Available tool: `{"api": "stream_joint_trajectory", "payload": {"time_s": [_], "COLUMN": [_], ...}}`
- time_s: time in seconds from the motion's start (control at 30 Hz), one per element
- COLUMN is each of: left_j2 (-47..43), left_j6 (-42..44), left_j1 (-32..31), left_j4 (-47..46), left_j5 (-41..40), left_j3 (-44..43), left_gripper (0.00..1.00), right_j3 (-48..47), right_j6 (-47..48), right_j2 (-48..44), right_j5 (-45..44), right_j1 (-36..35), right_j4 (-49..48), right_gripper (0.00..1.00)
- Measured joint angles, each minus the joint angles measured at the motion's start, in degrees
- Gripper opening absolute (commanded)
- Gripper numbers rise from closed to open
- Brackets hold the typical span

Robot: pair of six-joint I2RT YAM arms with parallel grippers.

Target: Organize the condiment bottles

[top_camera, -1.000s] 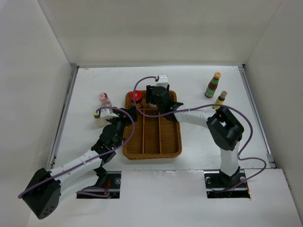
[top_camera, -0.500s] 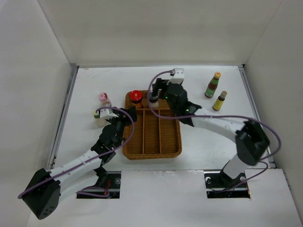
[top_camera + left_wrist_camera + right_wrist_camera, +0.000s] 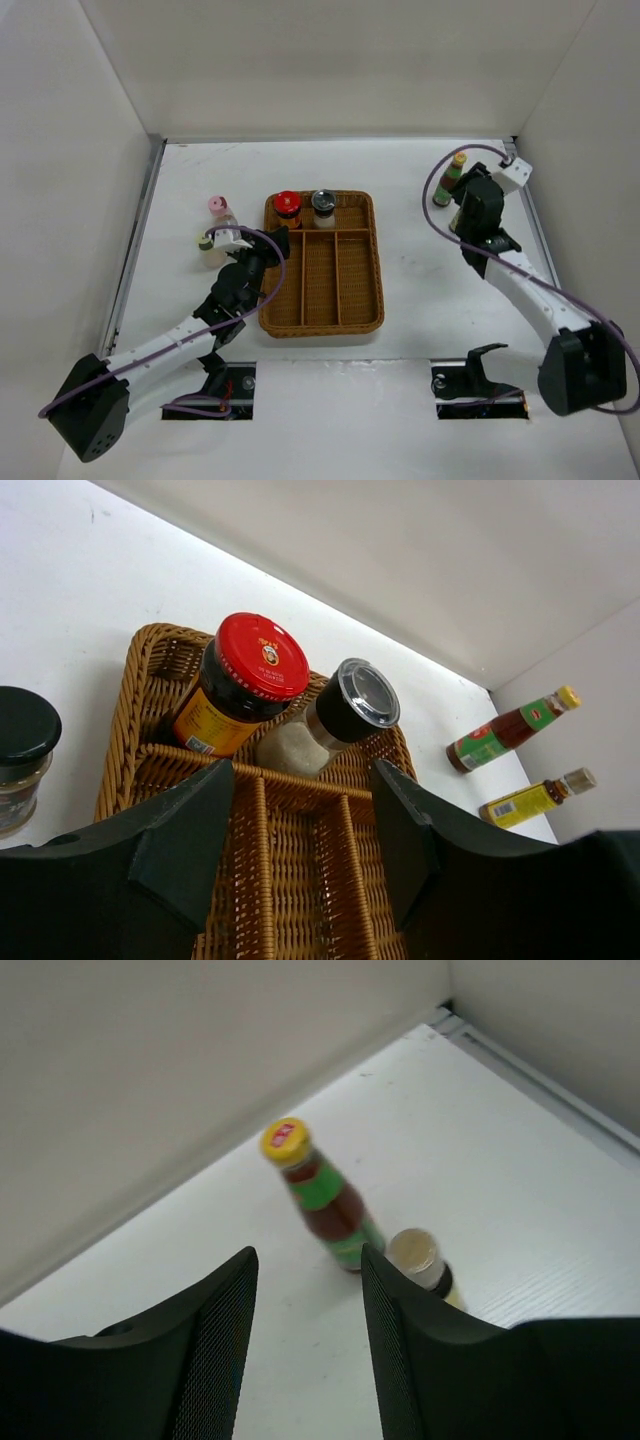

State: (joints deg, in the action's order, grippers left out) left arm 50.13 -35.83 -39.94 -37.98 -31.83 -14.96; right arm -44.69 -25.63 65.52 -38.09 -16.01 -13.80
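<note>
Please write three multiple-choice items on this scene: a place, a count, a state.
1. Where does the red-lidded jar stand? A in the tray's far left corner; B beside the tray; C in a hand.
2. How many jars are in the tray? A one; B two; C four.
3. How is the right hand? A shut on a bottle; B open, empty; C out of view.
1 A: it stands inside the wicker wall. 2 B: the red-lidded jar and the clear-lidded jar. 3 B: it gapes, the yellow-capped bottle beyond it.
</note>
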Motion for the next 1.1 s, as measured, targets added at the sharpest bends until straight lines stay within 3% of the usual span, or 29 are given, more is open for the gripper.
{"api": "stream_joint_trajectory", "payload": {"time_s": [0.27, 0.6, 1.1], "left_j2": [0.0, 1.2, 3.5], "left_j6": [-0.4, -0.7, -1.3], "left_j1": [0.0, 0.0, 0.1], "left_j4": [0.0, 0.0, -0.4], "left_j5": [0.5, 0.9, 1.1], "left_j3": [0.0, 0.0, 0.0], "left_gripper": [0.57, 0.57, 0.57], "right_j3": [-14.4, -18.7, -25.8], "right_j6": [1.4, 6.2, 12.2], "right_j2": [18.1, 25.2, 32.3], "right_j5": [9.8, 12.7, 12.5], "right_j1": [9.6, 9.7, 9.7], "right_j4": [3.4, 4.8, 5.7], "right_gripper": [0.77, 0.79, 0.60]}}
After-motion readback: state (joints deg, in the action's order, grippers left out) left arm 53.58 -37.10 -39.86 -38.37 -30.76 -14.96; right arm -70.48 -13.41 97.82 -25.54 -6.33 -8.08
